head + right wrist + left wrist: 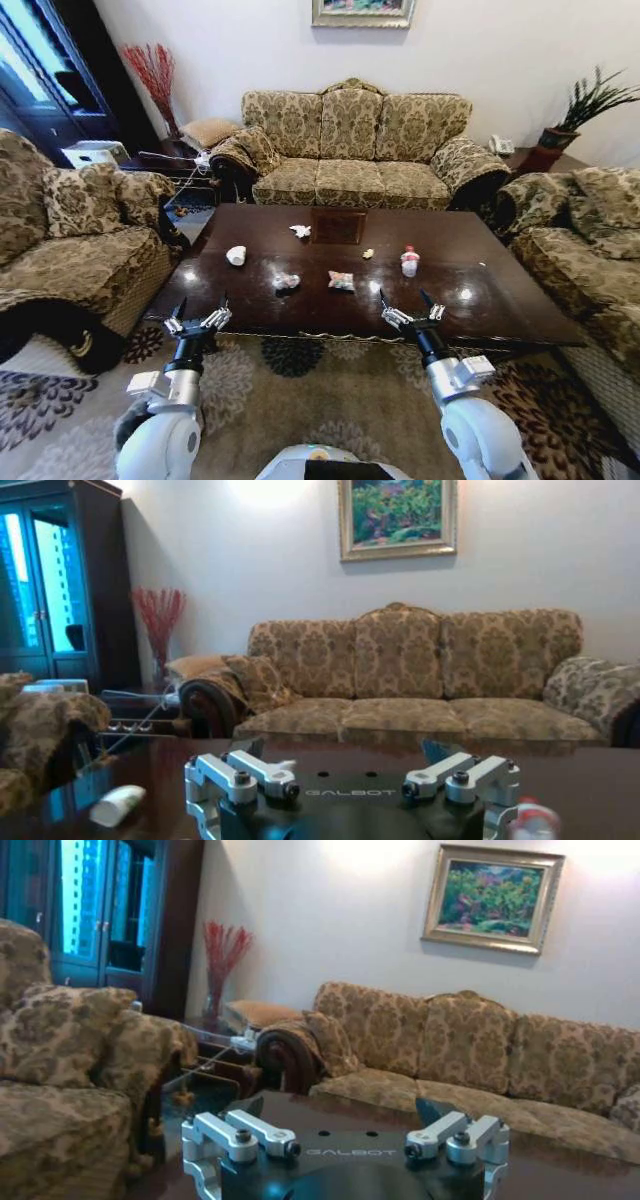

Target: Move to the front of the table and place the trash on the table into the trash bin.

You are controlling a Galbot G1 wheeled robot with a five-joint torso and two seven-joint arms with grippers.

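Note:
The dark brown glossy table (500, 290) stands just ahead of me. Trash lies on it: a white paper cup (236, 255) on its side, a crumpled tissue (300, 231), two shiny wrappers (286, 281) (341, 281), a yellow scrap (368, 254) and a small bottle with a red cap (409, 261). My left gripper (203, 305) hovers open at the table's near left edge. My right gripper (404, 300) hovers open at the near edge, in front of the bottle. The right wrist view has the cup (117, 804) and the blurred bottle (530, 821). The trash bin is mostly hidden behind my left arm.
A three-seat patterned sofa (350, 150) stands behind the table, an armchair (70, 230) to its left and another sofa (580, 240) to its right. A patterned carpet (300, 390) lies under me. A dark wooden side table (185, 165) sits at the far left corner.

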